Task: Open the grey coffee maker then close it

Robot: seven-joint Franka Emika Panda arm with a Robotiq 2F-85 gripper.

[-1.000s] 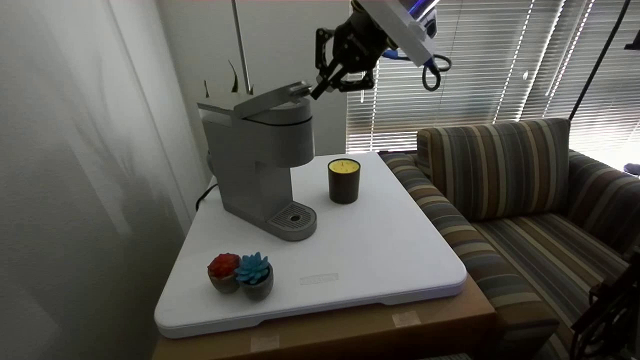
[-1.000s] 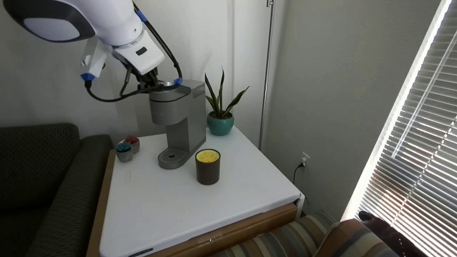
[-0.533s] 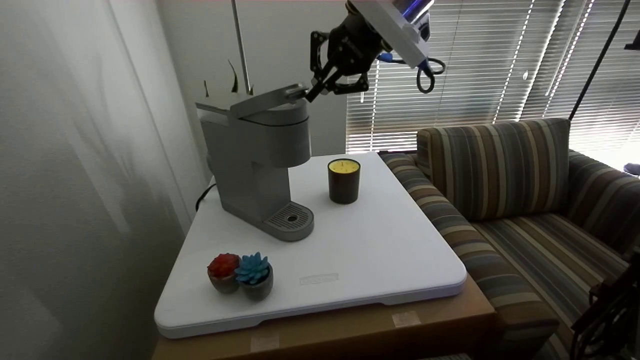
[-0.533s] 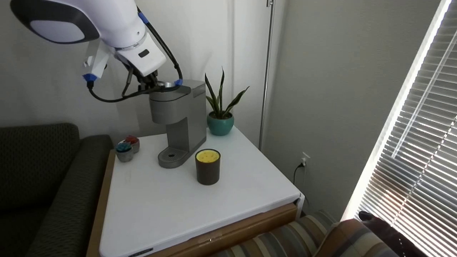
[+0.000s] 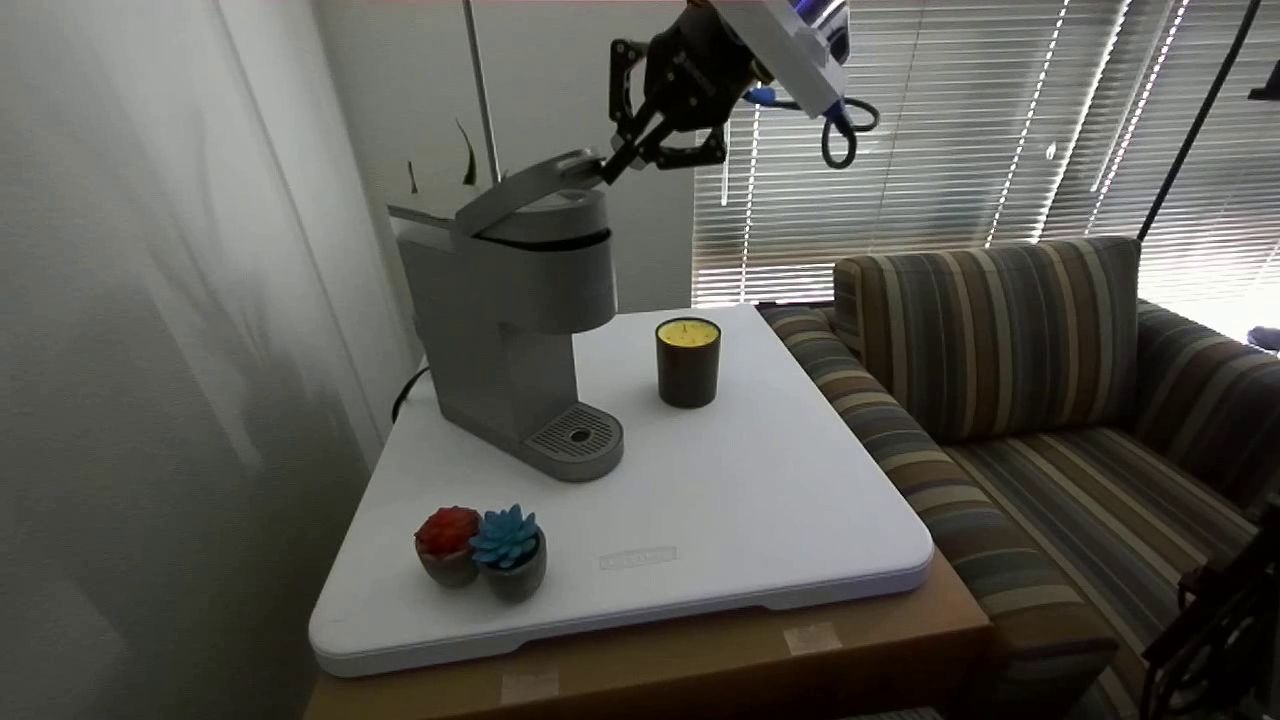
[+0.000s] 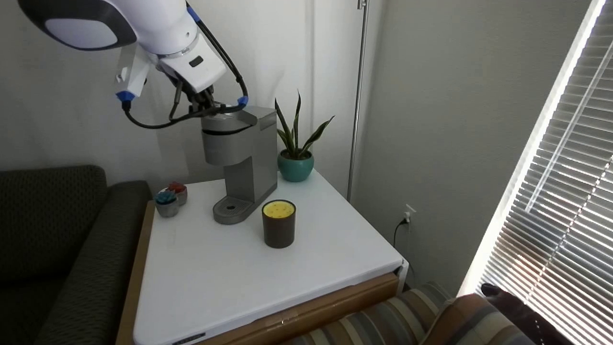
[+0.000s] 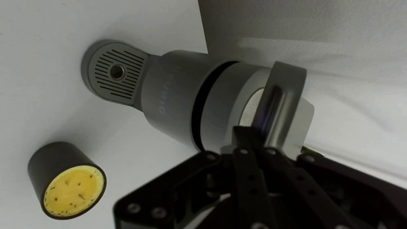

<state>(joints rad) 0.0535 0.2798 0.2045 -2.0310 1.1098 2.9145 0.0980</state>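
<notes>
The grey coffee maker (image 5: 540, 295) stands upright on the white table in both exterior views, and its body also shows in the wrist view (image 7: 175, 86). Its lid handle (image 5: 528, 188) is tilted up, and a dark gap (image 7: 203, 95) shows between the lid head and the body. My gripper (image 5: 608, 174) has its fingers together at the front end of the raised handle. In the wrist view the gripper's tips (image 7: 248, 132) touch or reach under the handle bar (image 7: 283, 101); exact contact is dark. In an exterior view the fingertips are hidden behind a cable.
A dark candle jar (image 5: 688, 366) with yellow wax stands right of the coffee maker on the white table (image 5: 740, 480). Two small potted succulents (image 5: 510, 555) stand near the front left. A teal plant pot (image 6: 295, 166) is behind the machine. A striped armchair (image 5: 985, 340) adjoins the table.
My gripper has moved toward the coffee maker, then up. The handle has risen and the dark gap under the lid head has widened. The coffee maker has shifted slightly back.
</notes>
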